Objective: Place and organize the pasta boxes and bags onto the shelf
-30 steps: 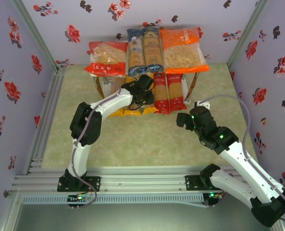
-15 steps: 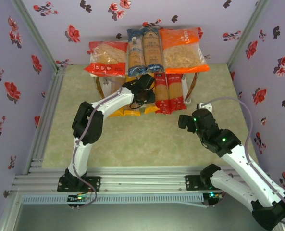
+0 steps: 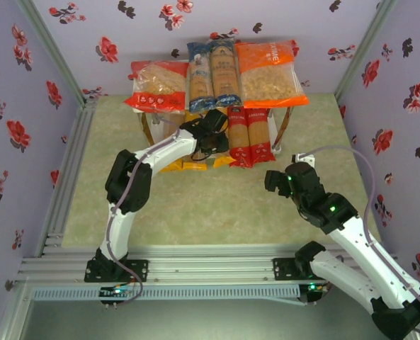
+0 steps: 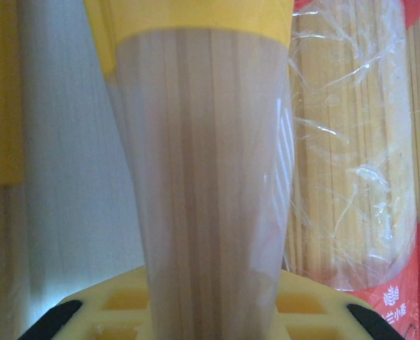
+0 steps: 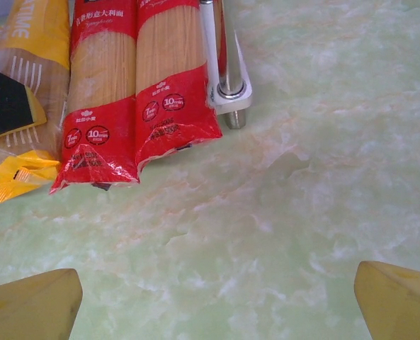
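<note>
Overhead and close wrist views share red packs (image 3: pixel 250 136).

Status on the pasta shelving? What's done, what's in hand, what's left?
Done: the red-ended bag, two blue spaghetti packs and the orange bag lie on top of the shelf; two red spaghetti packs sit below. In hand: the left hand grips a yellow spaghetti pack at the lower tier. Left: likely just seating and releasing that pack. The right hand is open, idle.

Bare table (image 5: pixel 302 198) right of shelf leg (image 5: pixel 227 71), red packs (image 5: pixel 100 99) left.
</note>
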`<state>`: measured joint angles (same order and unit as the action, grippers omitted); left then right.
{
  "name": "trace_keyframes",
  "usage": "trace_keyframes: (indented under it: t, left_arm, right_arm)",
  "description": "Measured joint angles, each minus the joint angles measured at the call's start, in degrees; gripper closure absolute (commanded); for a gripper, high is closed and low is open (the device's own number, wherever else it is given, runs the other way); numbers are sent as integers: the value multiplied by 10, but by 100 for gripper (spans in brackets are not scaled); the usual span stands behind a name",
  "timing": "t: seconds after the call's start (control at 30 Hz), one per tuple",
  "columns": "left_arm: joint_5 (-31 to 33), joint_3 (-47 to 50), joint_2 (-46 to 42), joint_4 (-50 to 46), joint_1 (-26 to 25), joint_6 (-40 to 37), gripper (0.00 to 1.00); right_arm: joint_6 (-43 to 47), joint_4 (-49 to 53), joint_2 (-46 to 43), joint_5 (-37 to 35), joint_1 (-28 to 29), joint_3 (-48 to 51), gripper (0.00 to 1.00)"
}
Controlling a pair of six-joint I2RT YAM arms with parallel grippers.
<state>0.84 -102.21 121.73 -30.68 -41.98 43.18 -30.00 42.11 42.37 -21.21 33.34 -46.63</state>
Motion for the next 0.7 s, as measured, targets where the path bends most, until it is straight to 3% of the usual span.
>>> trace_keyframes:
  t: [0.53,0.7]
  left_arm:
    - [2,29,-24,-16,0,0,95]
    - [2,29,-24,-16,0,0,81]
  right_arm:
    - [-4,-7,3,4,0,4,1]
    - [-4,-6,5,4,0,4,1]
